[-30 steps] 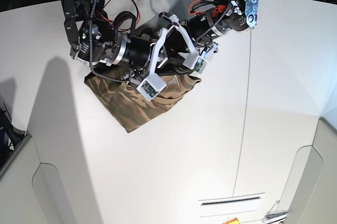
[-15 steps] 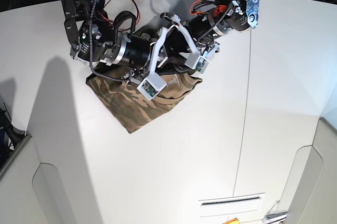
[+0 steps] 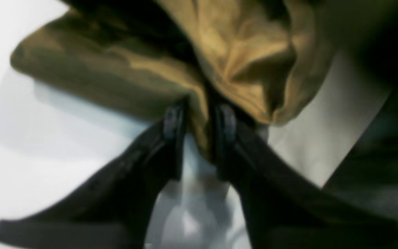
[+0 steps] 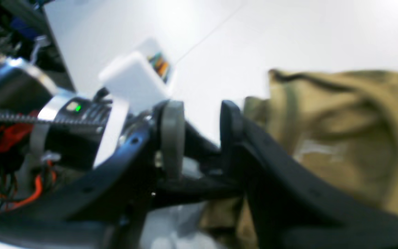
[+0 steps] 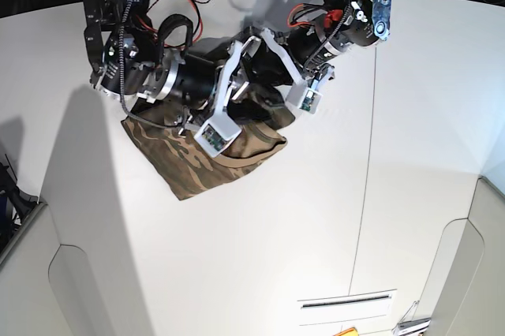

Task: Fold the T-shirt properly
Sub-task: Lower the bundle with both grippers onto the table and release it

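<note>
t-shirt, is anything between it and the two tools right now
Nothing visible. In the left wrist view the left tool is part open around a fold of the T-shirt. In the right wrist view the right tool is open with bare fingers, the cloth just beside it, and the left arm and white table around.

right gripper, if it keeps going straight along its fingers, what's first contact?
Probably the left arm's wrist housing, right beyond the right gripper tips in the right wrist view; white table beyond. The T-shirt lies off to one side. Depth is blurry.
</note>
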Action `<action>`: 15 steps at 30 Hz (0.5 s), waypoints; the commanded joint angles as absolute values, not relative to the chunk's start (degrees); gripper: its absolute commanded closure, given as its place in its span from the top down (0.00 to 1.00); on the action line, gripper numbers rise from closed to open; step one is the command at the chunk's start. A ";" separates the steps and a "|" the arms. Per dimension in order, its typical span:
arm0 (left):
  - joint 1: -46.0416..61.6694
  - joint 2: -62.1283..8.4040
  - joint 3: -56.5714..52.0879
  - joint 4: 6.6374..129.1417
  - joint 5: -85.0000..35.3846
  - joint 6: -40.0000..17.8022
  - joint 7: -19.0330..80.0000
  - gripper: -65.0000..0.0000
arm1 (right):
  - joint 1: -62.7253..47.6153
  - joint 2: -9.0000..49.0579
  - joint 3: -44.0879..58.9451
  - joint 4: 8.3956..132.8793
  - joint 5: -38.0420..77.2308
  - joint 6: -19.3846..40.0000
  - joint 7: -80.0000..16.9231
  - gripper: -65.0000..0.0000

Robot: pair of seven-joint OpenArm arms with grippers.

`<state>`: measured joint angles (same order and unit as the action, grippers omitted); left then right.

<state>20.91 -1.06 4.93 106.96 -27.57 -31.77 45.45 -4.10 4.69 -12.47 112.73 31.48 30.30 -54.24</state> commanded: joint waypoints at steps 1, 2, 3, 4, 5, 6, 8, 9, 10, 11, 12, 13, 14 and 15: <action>20.69 -1.10 5.17 108.42 -28.49 -32.36 44.93 0.27 | -3.31 4.25 -11.44 113.95 32.10 30.87 -52.69 0.27; 20.71 -1.17 5.17 108.90 -28.49 -32.38 45.21 0.27 | -3.33 4.27 -10.24 113.95 31.83 30.87 -52.51 0.27; 20.80 -1.15 5.17 109.38 -28.51 -32.40 45.32 0.27 | -3.33 4.27 -8.93 113.95 31.83 30.87 -52.53 0.27; 20.88 -1.15 5.17 109.97 -28.84 -32.64 45.32 0.27 | -3.33 4.27 -7.55 113.95 31.92 30.87 -52.53 0.27; 20.97 -1.15 5.17 110.54 -29.85 -33.12 45.71 0.31 | -3.33 4.27 -6.17 113.95 31.92 30.87 -52.51 0.27; 20.97 -1.13 5.17 111.02 -31.24 -33.52 46.48 0.37 | -3.31 4.29 -4.78 113.95 31.92 30.87 -52.53 0.27; 20.97 -1.13 5.17 111.79 -32.86 -33.67 47.11 0.49 | -3.31 4.29 -1.98 113.95 31.92 30.85 -52.51 0.27; 20.95 -1.13 5.17 112.05 -32.88 -33.67 47.46 0.53 | -3.31 4.40 -0.62 113.95 31.94 30.85 -52.53 0.27; 20.97 -1.13 5.17 112.31 -32.82 -33.67 47.55 0.53 | -3.31 4.71 0.64 113.95 32.10 30.85 -52.51 0.27; 20.97 -1.13 5.17 112.55 -32.82 -33.67 47.92 0.53 | -3.29 5.17 1.87 113.95 32.32 30.85 -52.47 0.27; 20.97 -1.13 5.17 112.84 -32.80 -33.67 48.25 0.53 | -3.22 5.78 3.09 113.95 32.49 30.85 -52.29 0.27; 20.97 -1.13 5.17 113.14 -32.77 -33.67 48.51 0.53 | -3.18 6.46 4.36 113.95 32.56 30.85 -52.25 0.27; 20.97 -1.15 5.15 113.54 -32.69 -33.67 48.90 0.53 | -3.18 7.11 5.72 113.95 32.56 30.87 -51.75 0.27; 20.97 -1.13 4.95 113.99 -32.34 -33.67 49.17 0.53 | -3.20 7.75 7.05 113.95 32.53 30.85 -51.03 0.27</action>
<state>21.12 -1.26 4.89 112.71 -31.40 -32.62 50.22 -3.97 7.38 6.96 112.99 31.53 30.52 -52.53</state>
